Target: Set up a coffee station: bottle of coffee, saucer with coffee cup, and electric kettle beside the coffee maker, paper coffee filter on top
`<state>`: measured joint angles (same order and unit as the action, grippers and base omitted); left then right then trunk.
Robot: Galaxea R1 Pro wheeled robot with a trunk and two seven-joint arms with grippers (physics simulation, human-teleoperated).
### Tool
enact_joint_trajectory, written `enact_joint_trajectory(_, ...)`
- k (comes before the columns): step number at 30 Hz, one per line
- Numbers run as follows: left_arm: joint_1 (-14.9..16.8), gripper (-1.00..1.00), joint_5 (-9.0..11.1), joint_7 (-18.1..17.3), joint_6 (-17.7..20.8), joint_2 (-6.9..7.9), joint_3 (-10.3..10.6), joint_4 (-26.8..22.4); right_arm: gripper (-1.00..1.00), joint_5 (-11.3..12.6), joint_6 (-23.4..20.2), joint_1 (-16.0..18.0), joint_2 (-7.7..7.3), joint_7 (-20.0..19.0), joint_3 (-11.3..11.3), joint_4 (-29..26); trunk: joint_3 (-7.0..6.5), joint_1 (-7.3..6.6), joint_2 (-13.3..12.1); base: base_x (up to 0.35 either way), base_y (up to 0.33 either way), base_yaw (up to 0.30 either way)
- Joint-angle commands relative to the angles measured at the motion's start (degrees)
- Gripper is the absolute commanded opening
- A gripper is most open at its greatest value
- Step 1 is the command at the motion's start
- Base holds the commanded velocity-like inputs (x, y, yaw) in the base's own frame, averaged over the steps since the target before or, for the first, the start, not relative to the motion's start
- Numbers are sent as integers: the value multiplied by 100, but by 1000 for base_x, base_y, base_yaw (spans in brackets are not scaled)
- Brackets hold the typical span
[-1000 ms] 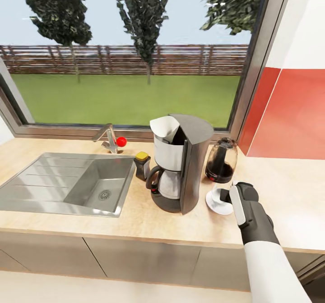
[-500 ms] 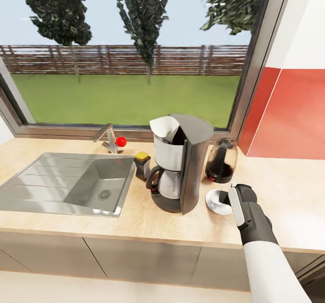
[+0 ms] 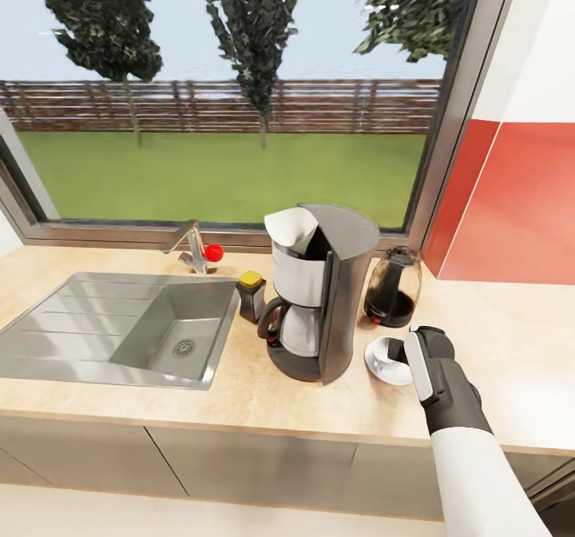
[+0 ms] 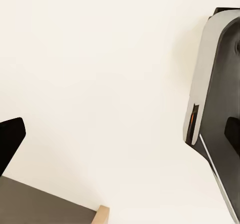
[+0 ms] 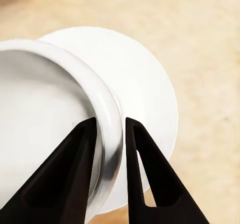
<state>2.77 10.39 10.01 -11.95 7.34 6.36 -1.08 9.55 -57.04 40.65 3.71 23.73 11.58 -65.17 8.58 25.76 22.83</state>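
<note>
The coffee cup is being held by its rim in the right hand, closed on it, over the saucer beside the coffee maker on the counter. Setting down and release is judged next. The pinched rim is being shown by the wrist view; the head view is giving placement. The left hand's state cannot be told.

- Right arm: smooth white forearm shell; it narrows into a dark grey wrist housing
- A pale grey-white strip runs along the wrist housing's left side; the housing's far end is rounded and black
- Right gripper: two matte black fingers, each tapering to a thin tip
- Left wrist view: a light grey casing with a black edge and a small orange mark
</note>
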Motion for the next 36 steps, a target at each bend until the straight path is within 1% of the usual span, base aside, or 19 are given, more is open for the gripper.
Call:
enact_joint_trajectory(1,4,100,52,12,-17,1,50,3,-100,49,-16,5,1,43,11,-5,12,4,11,0,0,0)
enact_joint_trajectory(6,4,100,51,11,-17,-1,50,3,-100,46,-17,5,-9,47,19,-5,12,4,11,0,0,0)
enact_joint_trajectory(7,4,100,51,10,-17,-2,50,3,-100,43,-17,5,-35,50,19,-3,12,4,11,0,0,0)
enact_joint_trajectory(10,4,100,51,10,-17,-3,50,3,-100,46,-13,5,-178,52,17,12,12,4,11,0,0,0)
enact_joint_trajectory(13,4,100,51,11,-19,-4,50,3,-100,46,-10,5,-243,53,13,19,12,4,11,0,0,0)
enact_joint_trajectory(25,4,100,51,10,-17,-6,50,3,-100,61,-9,5,-262,46,3,38,12,4,11,0,0,0)
enact_joint_trajectory(26,4,100,51,10,-17,-9,50,3,100,62,-9,5,-260,45,3,42,12,4,11,0,0,0)
enact_joint_trajectory(36,4,100,51,10,-17,-13,43,3,100,73,-9,5,-248,38,2,43,12,4,11,0,0,0)
